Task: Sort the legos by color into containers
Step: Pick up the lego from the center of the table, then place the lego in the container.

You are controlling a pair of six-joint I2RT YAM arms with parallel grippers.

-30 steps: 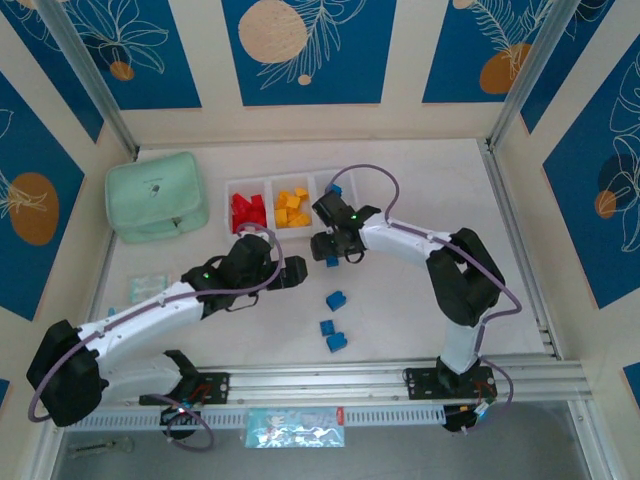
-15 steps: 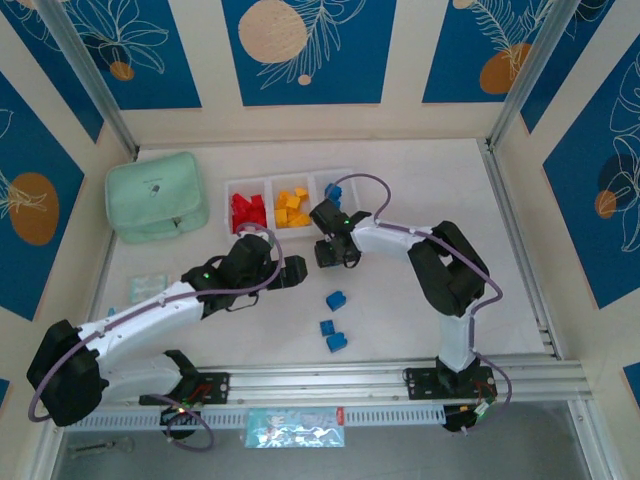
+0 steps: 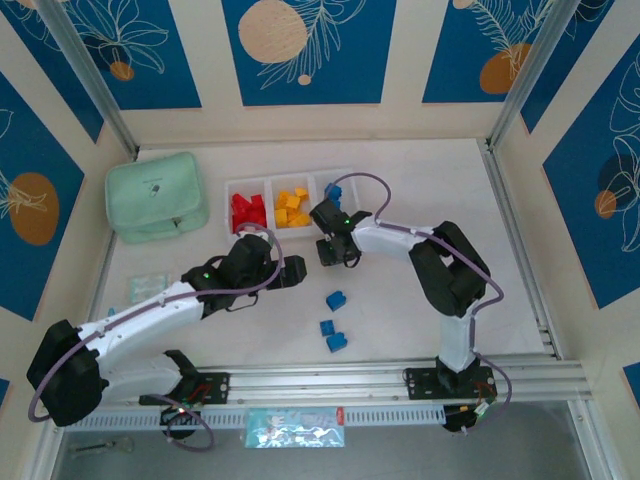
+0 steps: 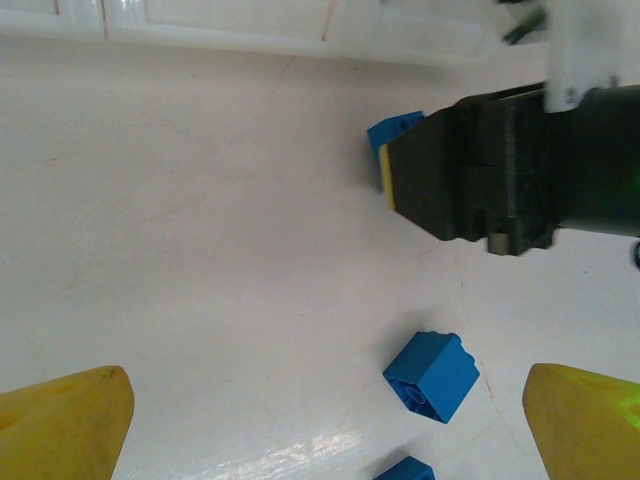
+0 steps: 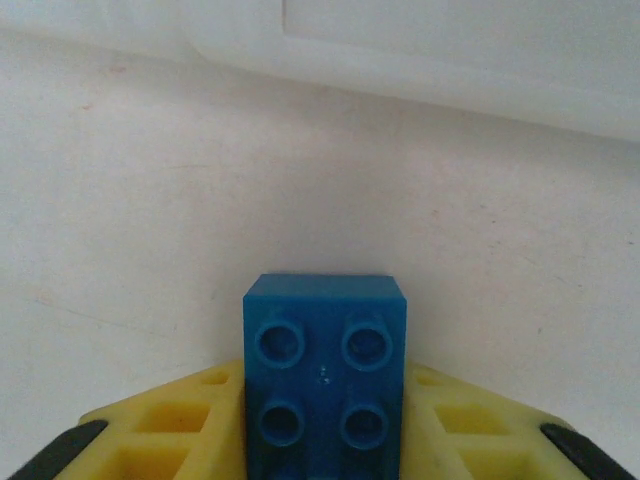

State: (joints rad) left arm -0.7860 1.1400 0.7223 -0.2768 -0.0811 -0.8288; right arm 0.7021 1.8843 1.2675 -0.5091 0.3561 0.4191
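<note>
The white tray (image 3: 268,185) holds red legos (image 3: 247,212) in its left container, yellow ones (image 3: 292,210) in the middle and a blue one (image 3: 333,191) in the right. My right gripper (image 3: 333,257) stands just in front of the tray, shut on a blue lego (image 5: 325,375) that sits studs-up between its yellow fingers (image 5: 170,425). The tray wall (image 5: 450,50) lies close ahead of it. My left gripper (image 3: 297,272) is open above the table, fingertips (image 4: 60,430) wide apart. Three loose blue legos lie nearby (image 3: 336,299), (image 3: 327,327), (image 3: 337,342); the nearest one (image 4: 431,375) lies below and beyond the left fingertips.
A mint green pouch (image 3: 157,195) lies left of the tray. A small clear packet (image 3: 147,287) sits near the left arm. The aluminium rail (image 3: 400,380) runs along the near edge, and side rails border the table.
My right gripper dropped toward the table in front of the tray and closed its fingers on the blue lego. The left arm has stayed still.
</note>
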